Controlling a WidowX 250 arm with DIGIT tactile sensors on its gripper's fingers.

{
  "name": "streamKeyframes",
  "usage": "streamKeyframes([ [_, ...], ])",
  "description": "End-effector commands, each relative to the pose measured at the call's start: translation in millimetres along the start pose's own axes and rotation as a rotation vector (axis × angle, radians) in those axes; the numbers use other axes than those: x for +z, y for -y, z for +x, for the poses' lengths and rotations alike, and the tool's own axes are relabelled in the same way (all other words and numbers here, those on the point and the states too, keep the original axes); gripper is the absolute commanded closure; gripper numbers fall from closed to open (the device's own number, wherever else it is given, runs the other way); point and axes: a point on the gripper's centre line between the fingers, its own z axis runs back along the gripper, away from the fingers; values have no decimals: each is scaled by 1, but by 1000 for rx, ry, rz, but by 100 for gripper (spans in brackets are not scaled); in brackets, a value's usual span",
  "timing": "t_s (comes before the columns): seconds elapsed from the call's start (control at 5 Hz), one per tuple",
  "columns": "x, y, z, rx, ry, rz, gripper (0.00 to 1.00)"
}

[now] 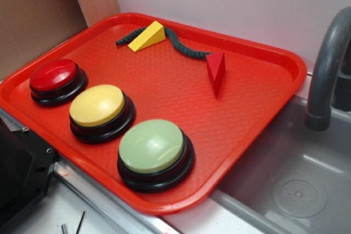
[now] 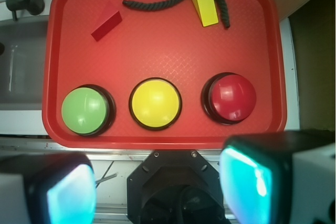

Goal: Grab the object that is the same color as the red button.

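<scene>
In the wrist view, the two fingers [image 2: 247, 182] of the gripper [image 2: 157, 192] are seen large and blurred at the bottom edge, spread wide apart with nothing between them. They are held high above the near edge of the red tray [image 2: 157, 51], clear of everything on it. In the exterior view the gripper itself is not seen.

Closest to the fingers, three dome buttons on black bases are lined up in a row along the near part of the tray: the red button [image 2: 231, 97] [image 1: 55, 79], the yellow button [image 2: 155, 103] [image 1: 98, 108] in the middle, and the pale green button [image 2: 85, 110] [image 1: 153, 149] at the other end.

Farther out, near the far rim, the red wedge block [image 2: 107, 21] [image 1: 216, 69] is found lying on the tray surface, well apart from the buttons. One end of a dark rope [image 2: 157, 2] [image 1: 186, 47] is seen just beside it. The rope is laid along the far side of the tray, and a yellow wedge [image 2: 205, 6] [image 1: 148, 36] is set over it near its other end.

A grey sink [image 1: 285, 173] with a faucet [image 1: 329, 69] is seen beside the tray.
</scene>
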Motion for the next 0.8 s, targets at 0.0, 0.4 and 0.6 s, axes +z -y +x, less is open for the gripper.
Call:
streamKeyframes([
  [0.0, 0, 0, 0, 0, 0, 0, 0],
  [0.4, -22, 8, 29, 120, 30, 1, 0],
  [0.6, -47, 20, 54, 249, 64, -17, 0],
])
